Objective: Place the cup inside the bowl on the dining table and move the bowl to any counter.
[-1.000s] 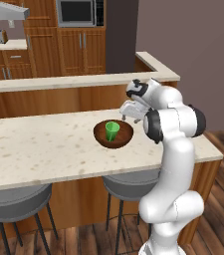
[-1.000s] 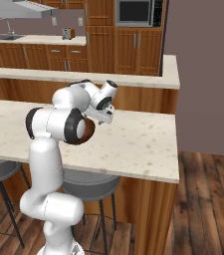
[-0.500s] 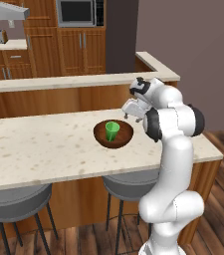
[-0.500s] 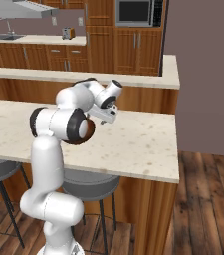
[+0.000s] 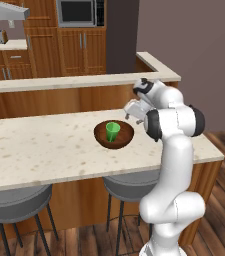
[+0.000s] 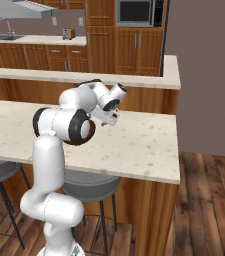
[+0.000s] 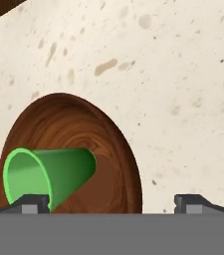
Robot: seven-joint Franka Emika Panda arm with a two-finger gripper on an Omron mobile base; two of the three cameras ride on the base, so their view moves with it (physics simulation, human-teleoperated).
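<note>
bowl (image 7: 113, 164) near rim cut by hand view's bottom edge, cup (image 7: 49, 174) rim touching it

My cup (image 5: 112, 131) is a small bright green tumbler, tapered and without a handle. It stands upright inside the bowl (image 5: 125, 139), mouth up, near the centre of the left base frame. In my hand view the cup (image 7: 49, 174) sits at lower left, its open rim turned toward the left edge. The bowl (image 7: 114, 164) is round, wide and shallow, dark brown wood with ringed grain. It rests on the table (image 5: 39, 147), a long beige speckled slab, toward that slab's right end in the left base frame.
</note>
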